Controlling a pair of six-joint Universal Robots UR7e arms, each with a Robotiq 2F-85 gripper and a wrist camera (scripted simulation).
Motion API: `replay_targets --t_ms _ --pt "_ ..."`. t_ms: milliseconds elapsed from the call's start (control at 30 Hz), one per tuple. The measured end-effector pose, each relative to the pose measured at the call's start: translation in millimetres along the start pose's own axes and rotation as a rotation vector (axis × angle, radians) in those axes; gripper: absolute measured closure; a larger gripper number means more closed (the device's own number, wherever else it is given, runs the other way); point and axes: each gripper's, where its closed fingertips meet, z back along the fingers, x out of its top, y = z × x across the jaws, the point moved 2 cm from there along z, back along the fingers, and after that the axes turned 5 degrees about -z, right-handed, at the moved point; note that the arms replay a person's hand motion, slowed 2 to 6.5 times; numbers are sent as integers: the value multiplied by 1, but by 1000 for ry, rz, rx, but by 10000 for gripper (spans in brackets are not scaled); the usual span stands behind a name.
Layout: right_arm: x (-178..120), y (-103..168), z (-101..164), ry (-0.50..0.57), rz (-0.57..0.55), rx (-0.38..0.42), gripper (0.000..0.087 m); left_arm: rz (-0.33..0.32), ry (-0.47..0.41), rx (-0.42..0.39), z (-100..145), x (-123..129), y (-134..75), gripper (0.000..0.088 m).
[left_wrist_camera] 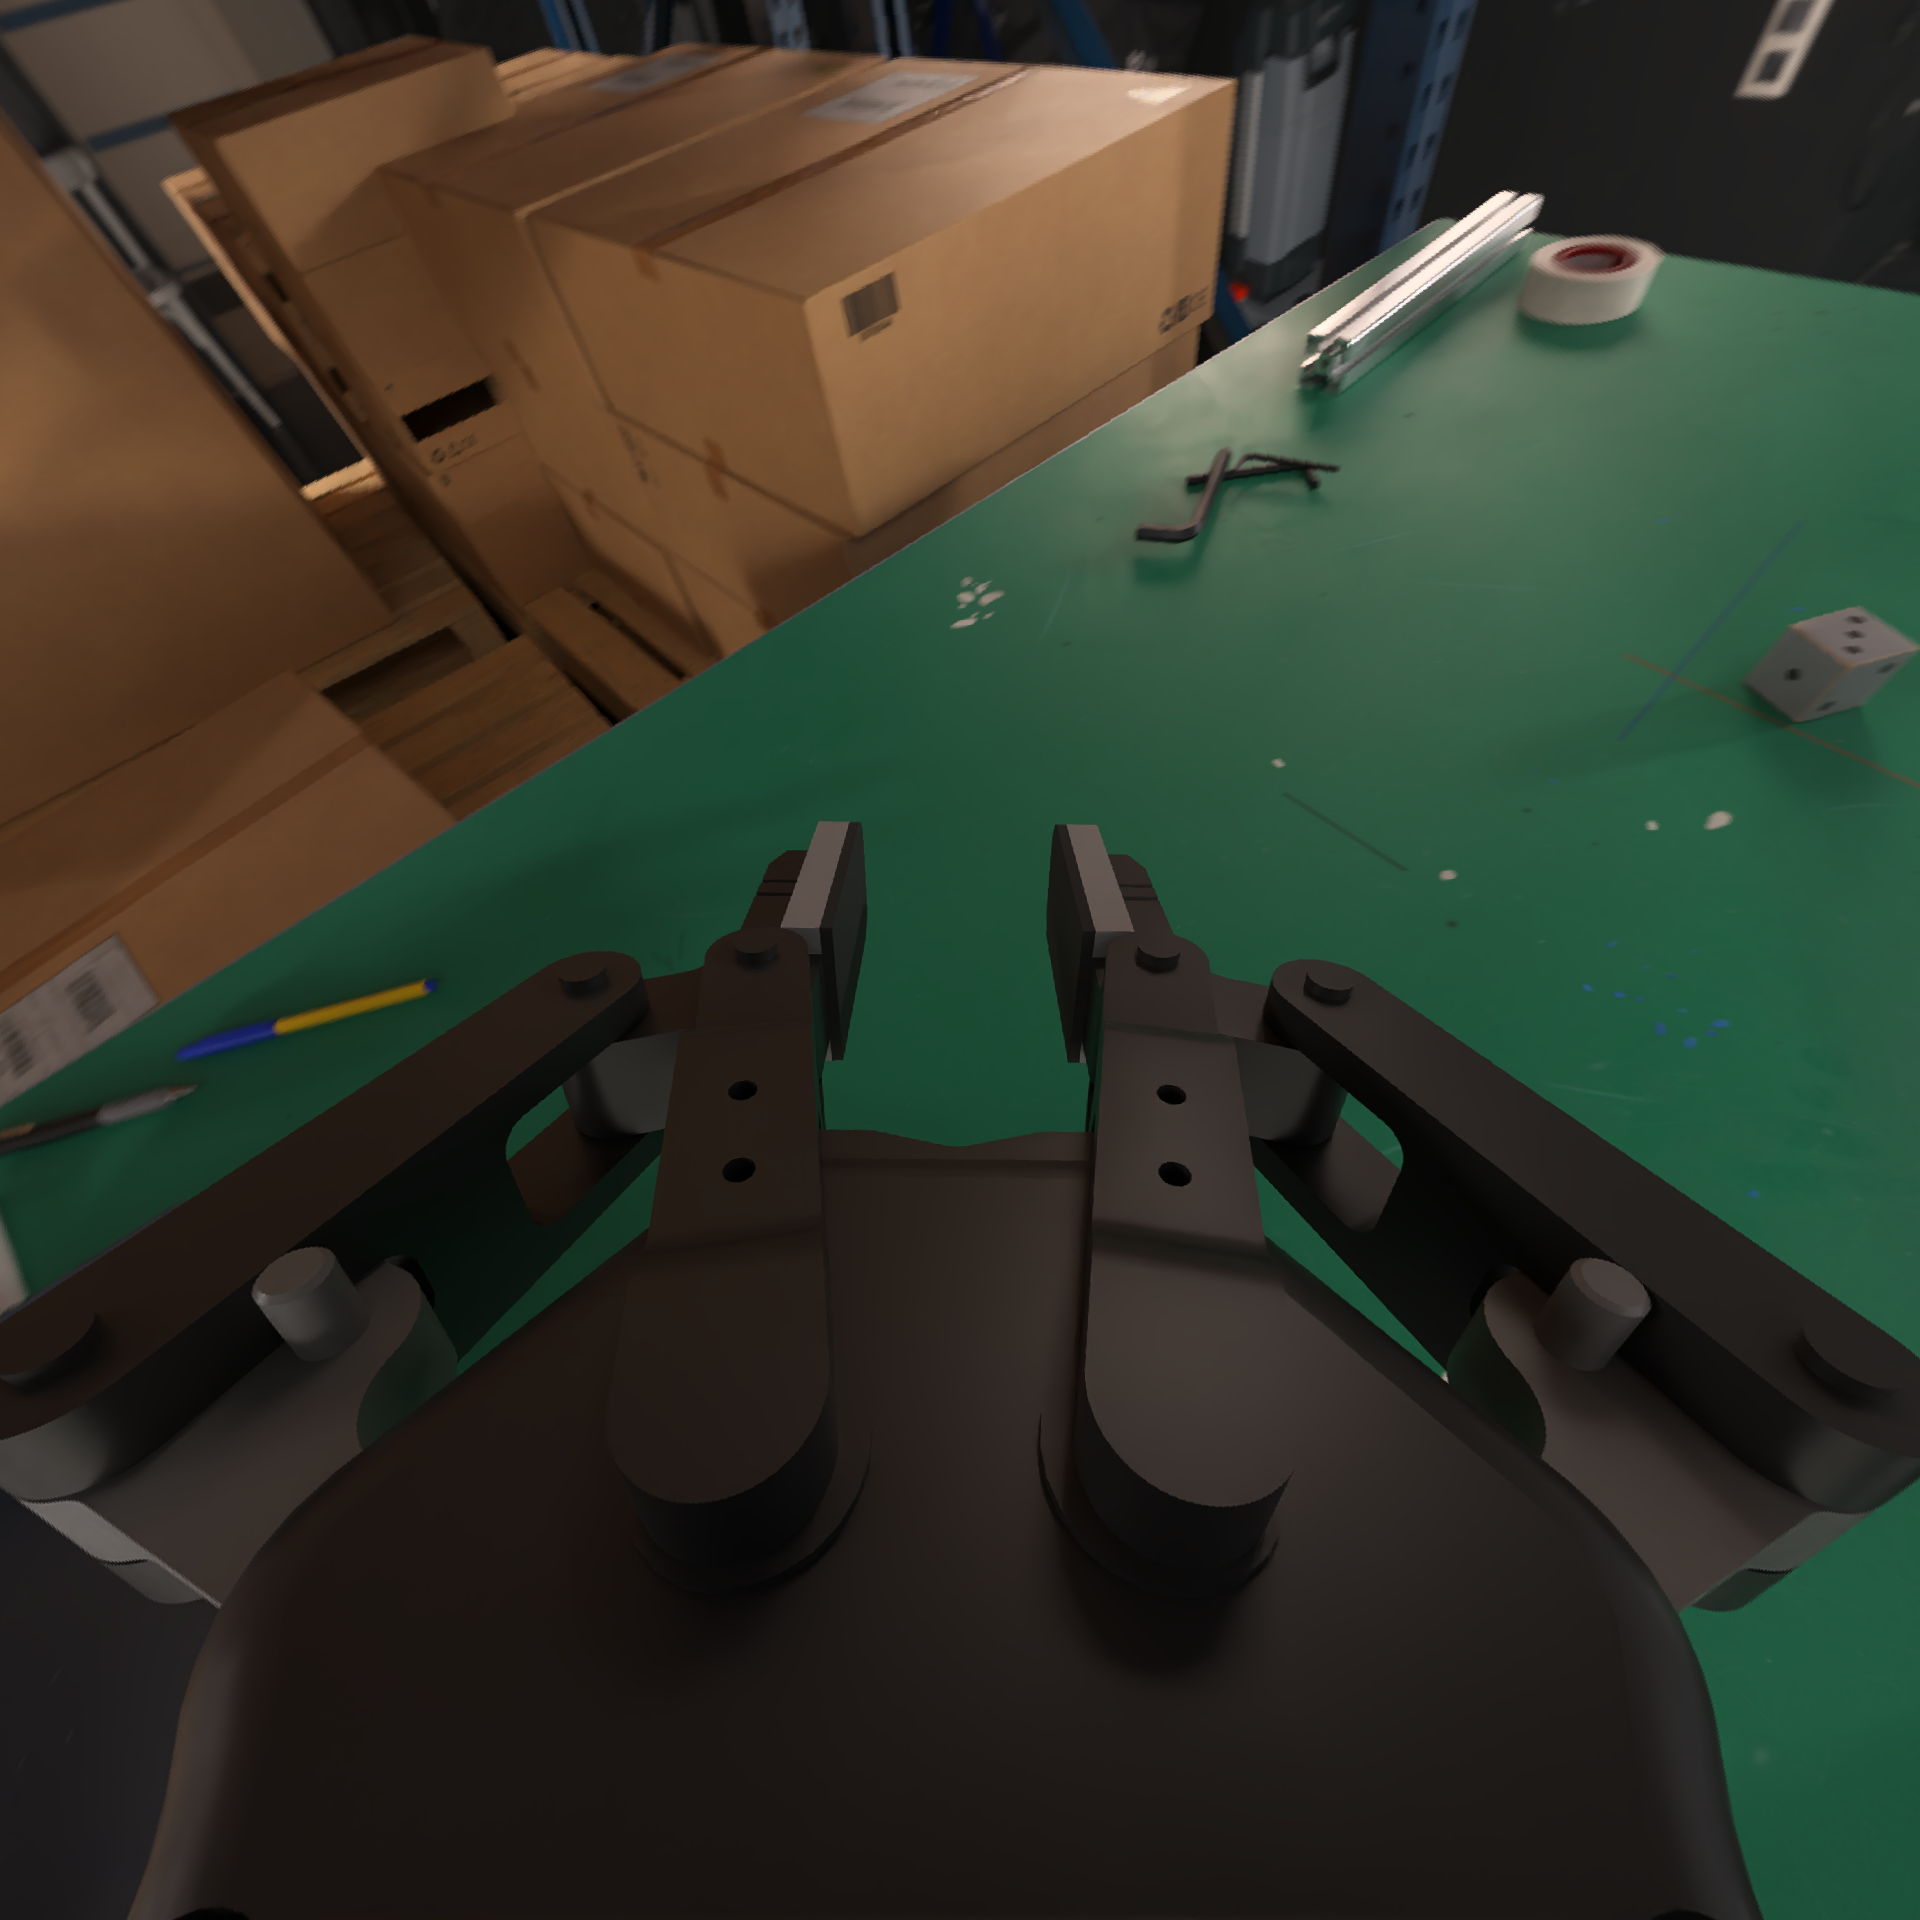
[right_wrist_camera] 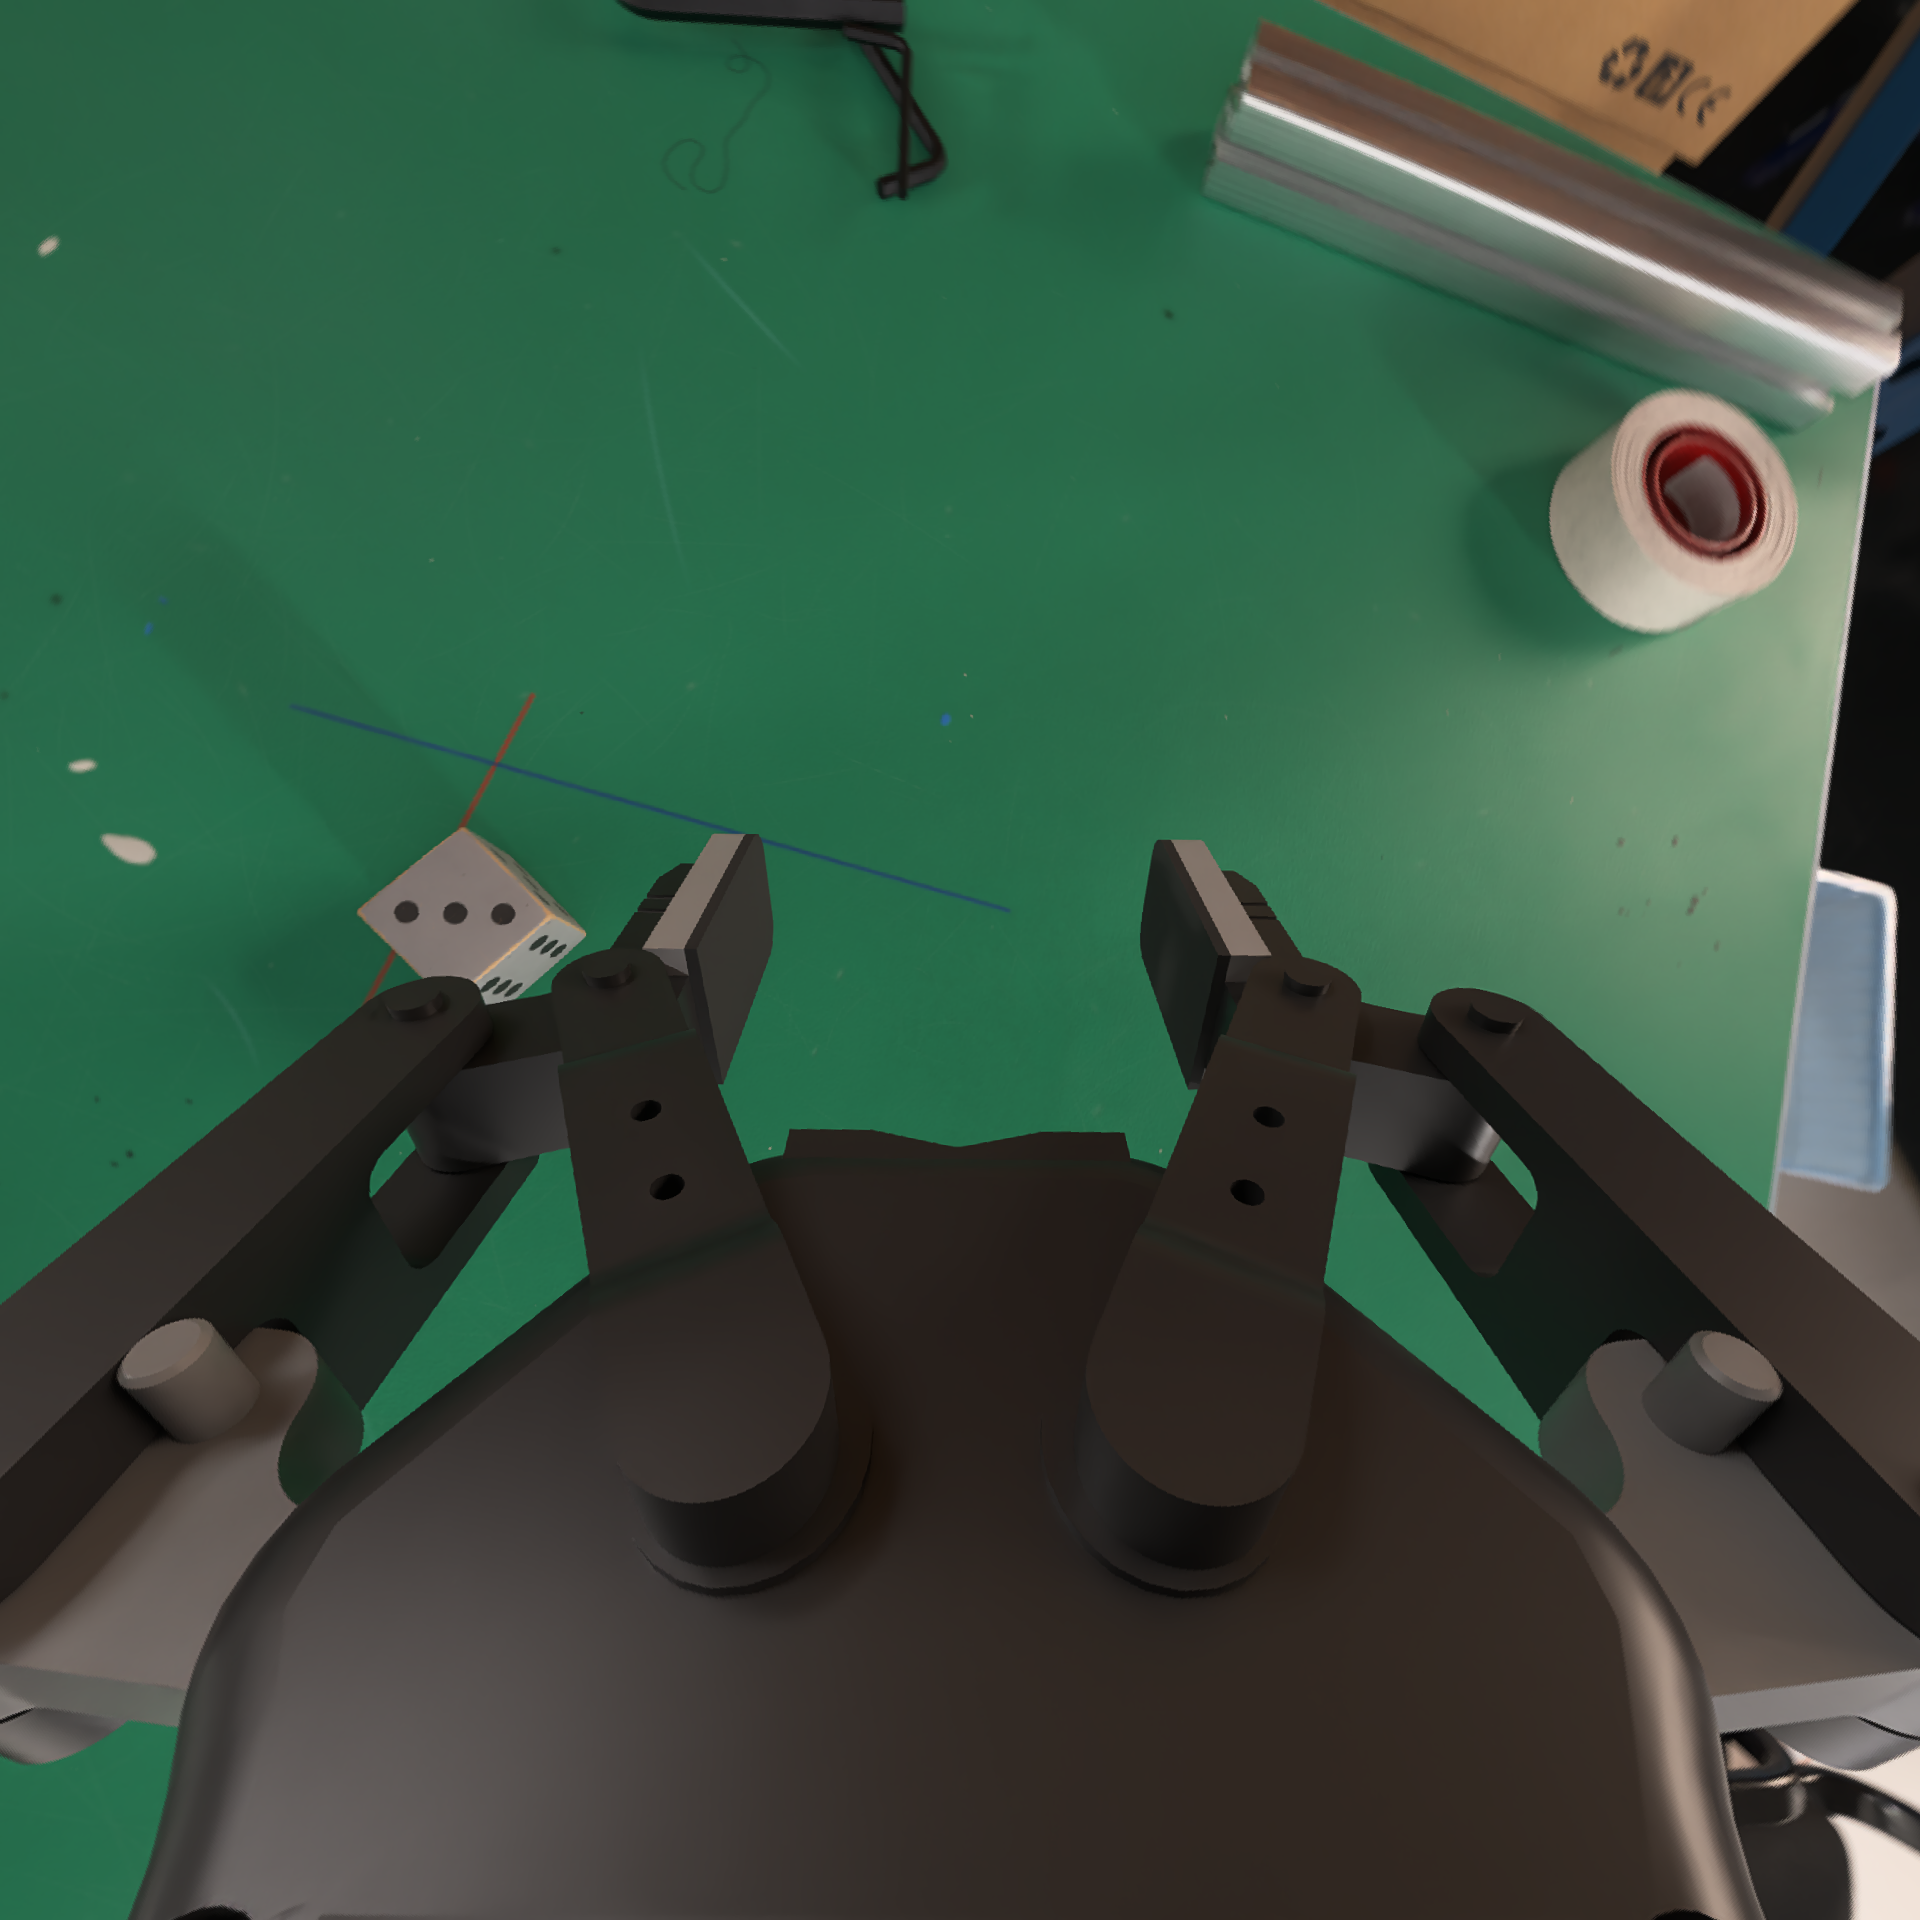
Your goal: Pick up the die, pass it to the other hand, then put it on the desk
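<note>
A white die with black pips lies on the green desk. In the left wrist view the die sits far to the right, well away from my left gripper, which is open and empty above the desk. In the right wrist view the die lies just left of my right gripper, close beside the left finger and partly hidden by the finger linkage. The right gripper is open wide and empty above the desk.
Aluminium profile bars, a white tape roll and black hex keys lie at the far side. Two pens lie near the left edge. Cardboard boxes stand beyond the desk edge.
</note>
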Motion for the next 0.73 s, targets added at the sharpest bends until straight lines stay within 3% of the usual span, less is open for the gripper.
replay_targets --t_ms 400,733 --pt "-23 -25 -15 79 -271 16 225 119 162 201 13 -44 47 542" --pt "-50 -36 -33 238 -328 -36 214 168 302 317 16 -81 72 533"
